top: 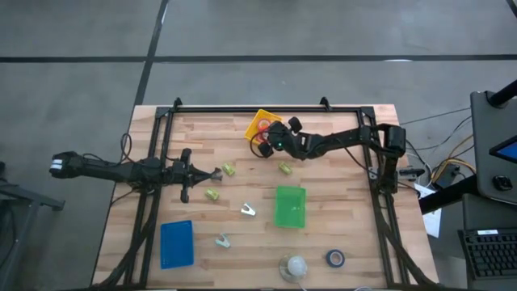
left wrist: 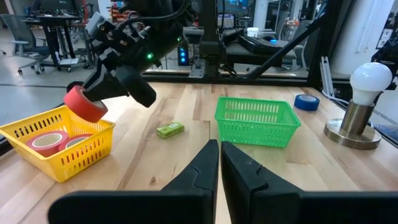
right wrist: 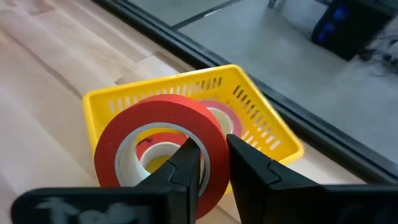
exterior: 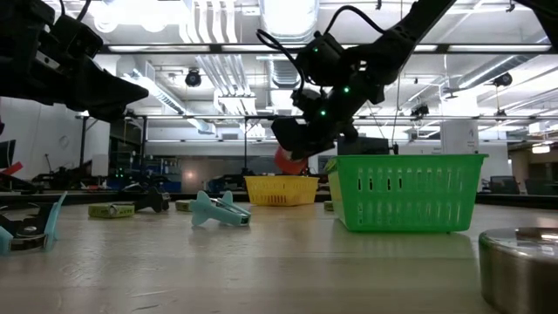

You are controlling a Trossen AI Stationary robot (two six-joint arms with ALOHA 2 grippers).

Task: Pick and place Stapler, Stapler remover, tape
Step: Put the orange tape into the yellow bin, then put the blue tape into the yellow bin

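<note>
Right end effector (right wrist: pixel 213 163) grips red tape (right wrist: pixel 163 144) — above yellow bin (right wrist: pixel 261 127).

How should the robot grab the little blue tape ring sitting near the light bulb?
The blue tape lies flat with its hole facing up, so coming straight down from above looks best: one finger into the hole, one outside, pinching the ring's wall. The right gripper holds a red roll that way, by its wall.

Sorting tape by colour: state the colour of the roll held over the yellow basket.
Red roll of tape, gripped by the right end effector; clearest in the right wrist view.
</note>
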